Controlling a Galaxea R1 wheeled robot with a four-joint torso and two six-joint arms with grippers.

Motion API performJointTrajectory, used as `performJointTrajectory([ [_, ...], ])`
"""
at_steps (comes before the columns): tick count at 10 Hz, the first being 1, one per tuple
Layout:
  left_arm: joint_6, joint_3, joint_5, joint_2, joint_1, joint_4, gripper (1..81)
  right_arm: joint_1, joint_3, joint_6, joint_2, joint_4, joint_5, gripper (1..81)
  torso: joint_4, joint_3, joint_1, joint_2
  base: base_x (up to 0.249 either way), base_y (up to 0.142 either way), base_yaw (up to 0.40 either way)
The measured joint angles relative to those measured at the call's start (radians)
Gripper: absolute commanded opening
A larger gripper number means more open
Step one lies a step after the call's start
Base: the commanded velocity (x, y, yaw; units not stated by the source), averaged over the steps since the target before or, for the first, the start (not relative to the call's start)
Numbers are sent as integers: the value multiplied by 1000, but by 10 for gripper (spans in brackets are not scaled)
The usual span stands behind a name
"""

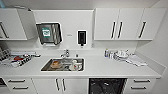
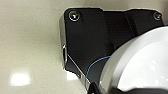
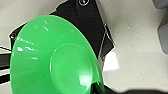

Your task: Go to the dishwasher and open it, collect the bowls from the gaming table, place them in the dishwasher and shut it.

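Close up, green bowl (image 3: 53, 57) inside.

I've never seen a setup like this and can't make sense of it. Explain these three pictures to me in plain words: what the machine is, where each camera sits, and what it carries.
The machine is a wheeled robot with two arms, each ending in a gripper. The wide picture comes from a camera high on its head, facing a kitchen counter with a sink holding dishes, white cabinets above, and clutter at both ends. Below the counter, the dark opening with racks is the dishwasher, apparently open. The other two pictures come from cameras on the wrists, looking down at a pale floor. The right wrist camera shows a green bowl close up, seemingly carried by that arm, though the fingers cannot be made out. The left wrist camera shows dark robot parts and a rounded white shape I cannot identify.
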Motion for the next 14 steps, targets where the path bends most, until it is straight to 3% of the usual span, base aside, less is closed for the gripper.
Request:
performJointTrajectory([
  [2, 0, 0, -3, 0, -1, 0, 10, 3, 0, 0, 0, 0, 0, 10, 0, 0, 0, 0, 0, 0, -99],
  [8, 1, 1, 12, -3, 12, 0, 10, 9, -1, 0, 0, 0, 11, 10, 0, 0, 0, 0, 0, 0, -330],
  [11, 0, -4, -15, -9, -20, -1, 10, -13, -1, -4, 5, -2, -8, 10, 0, 0, -1, 0, 52, -56, 0],
  [14, 0, -1, 3, -4, 16, -2, 10, 5, -1, -3, 0, -2, 4, 10, 0, 0, -2, 0, 84, 0, 0],
])
